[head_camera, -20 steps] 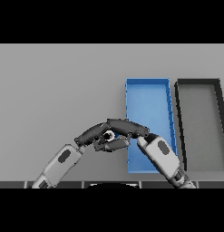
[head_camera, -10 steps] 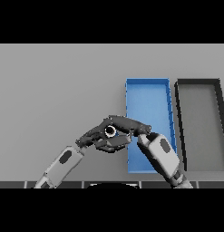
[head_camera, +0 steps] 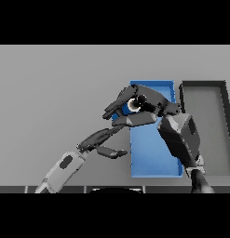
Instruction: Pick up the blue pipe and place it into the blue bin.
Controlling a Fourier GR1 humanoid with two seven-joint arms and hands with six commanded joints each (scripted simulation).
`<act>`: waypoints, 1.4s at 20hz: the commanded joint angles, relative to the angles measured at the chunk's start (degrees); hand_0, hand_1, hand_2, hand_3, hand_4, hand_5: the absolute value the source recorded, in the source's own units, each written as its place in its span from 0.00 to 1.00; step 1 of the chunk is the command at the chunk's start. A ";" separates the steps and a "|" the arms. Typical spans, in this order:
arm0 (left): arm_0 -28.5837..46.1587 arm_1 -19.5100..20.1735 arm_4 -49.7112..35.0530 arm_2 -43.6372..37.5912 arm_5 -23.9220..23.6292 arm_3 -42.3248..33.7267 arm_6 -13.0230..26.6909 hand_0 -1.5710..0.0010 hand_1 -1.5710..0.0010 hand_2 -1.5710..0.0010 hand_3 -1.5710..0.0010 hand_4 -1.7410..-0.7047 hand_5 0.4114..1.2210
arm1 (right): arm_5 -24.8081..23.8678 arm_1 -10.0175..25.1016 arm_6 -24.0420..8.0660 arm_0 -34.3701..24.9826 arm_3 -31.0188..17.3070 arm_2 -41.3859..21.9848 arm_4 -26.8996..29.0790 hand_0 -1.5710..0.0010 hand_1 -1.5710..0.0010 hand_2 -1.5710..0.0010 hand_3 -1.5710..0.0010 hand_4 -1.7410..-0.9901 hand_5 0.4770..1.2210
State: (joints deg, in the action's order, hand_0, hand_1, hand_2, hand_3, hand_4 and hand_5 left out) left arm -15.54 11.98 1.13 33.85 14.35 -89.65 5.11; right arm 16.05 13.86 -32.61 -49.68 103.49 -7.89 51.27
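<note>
Right hand [head_camera: 143,108] raised over the far-left part of the rectangular blue bin [head_camera: 156,158], fingers curled round the short blue pipe [head_camera: 133,105]. Left hand [head_camera: 103,142] just left of the bin above the grey worktop [head_camera: 51,93], fingers straight, holding nothing.

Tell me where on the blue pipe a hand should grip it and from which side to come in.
Judging from this view, grip the blue pipe round its body, leaving its round end free. The right hand is curled on it that way from the right, over the blue bin. Most of the pipe is hidden by the fingers. The left hand is open below.
</note>
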 commanded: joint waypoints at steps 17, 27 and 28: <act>0.90 0.89 -1.24 -0.68 0.71 -1.17 -0.73 1.00 1.00 1.00 1.00 0.82 0.08 | -8.89 8.04 -1.85 6.91 -21.90 9.68 -17.88 0.00 0.00 0.00 0.00 0.00 0.86; 0.09 0.56 -1.01 -1.14 0.33 0.06 -0.53 1.00 1.00 1.00 1.00 0.83 0.06 | -17.15 18.77 -2.32 20.39 -26.13 -9.97 -9.56 0.00 0.00 0.00 0.15 0.19 0.85; 0.16 -0.02 -0.88 -0.68 0.10 -0.36 -0.26 1.00 1.00 1.00 1.00 0.83 0.05 | -19.48 20.63 -2.32 19.68 -27.80 -13.99 -6.62 0.00 0.07 0.11 0.29 0.26 0.88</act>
State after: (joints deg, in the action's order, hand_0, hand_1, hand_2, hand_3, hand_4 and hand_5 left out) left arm -15.39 11.92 0.24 33.20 14.47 -90.02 4.80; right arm -3.25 34.50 -34.94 -29.98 75.66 -21.89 44.58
